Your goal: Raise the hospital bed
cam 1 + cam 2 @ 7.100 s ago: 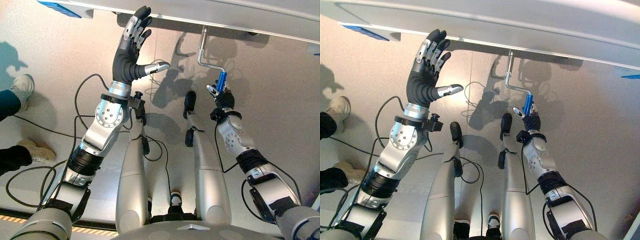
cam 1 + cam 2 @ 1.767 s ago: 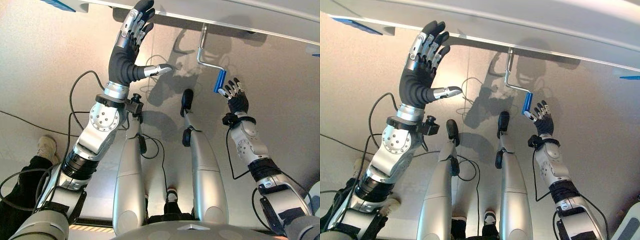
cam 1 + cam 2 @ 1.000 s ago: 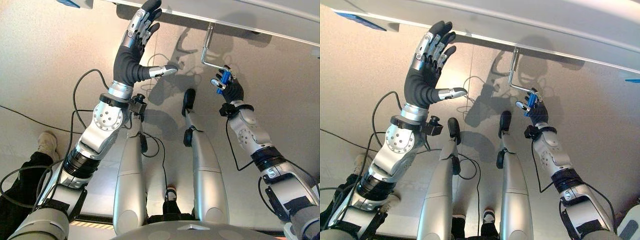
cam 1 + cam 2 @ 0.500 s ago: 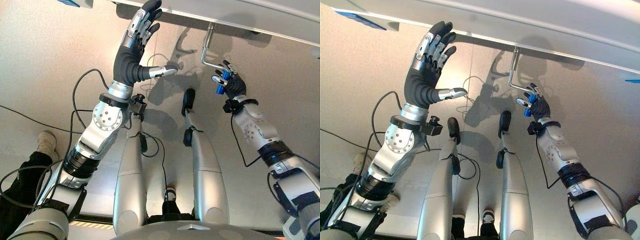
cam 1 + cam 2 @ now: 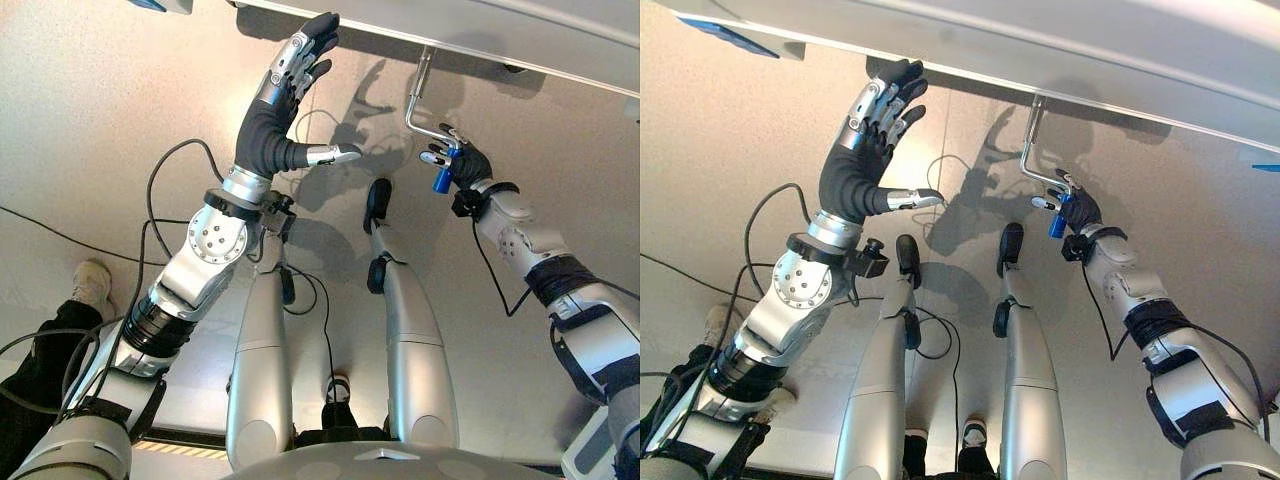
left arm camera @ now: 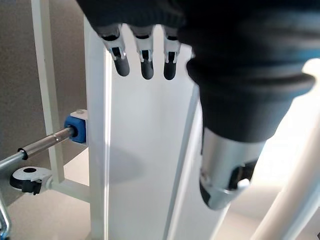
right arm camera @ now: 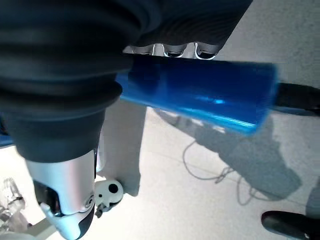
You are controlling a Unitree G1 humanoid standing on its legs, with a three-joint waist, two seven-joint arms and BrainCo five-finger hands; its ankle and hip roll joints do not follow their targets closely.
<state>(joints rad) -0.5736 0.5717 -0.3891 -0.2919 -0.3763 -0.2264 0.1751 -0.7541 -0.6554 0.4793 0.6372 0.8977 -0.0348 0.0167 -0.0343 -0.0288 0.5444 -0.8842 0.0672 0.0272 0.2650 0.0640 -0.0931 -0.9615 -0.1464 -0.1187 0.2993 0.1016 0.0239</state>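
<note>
The white bed frame [image 5: 470,45] runs across the top of the eye views. A bent metal crank [image 5: 419,95] hangs from under it and ends in a blue handle [image 5: 441,180]. My right hand [image 5: 468,166] is on that handle. In the right wrist view the blue handle [image 7: 200,97] lies across the palm with the fingers [image 7: 167,50] open behind it and the thumb [image 7: 65,200] apart. My left hand [image 5: 265,130] is raised and open, its fingertips up at the frame's edge. In its wrist view the straight fingers [image 6: 146,65] point at a white frame panel [image 6: 145,160].
A person's leg and pale shoe [image 5: 90,285] are on the floor at the lower left. The left wrist view shows a blue fitting on a metal rod [image 6: 76,127] and a caster wheel [image 6: 29,178] under the bed.
My right hand, open beside the handle 1.8 s ago, has moved onto it, forearm swinging right. My left hand has slid right along the frame's edge.
</note>
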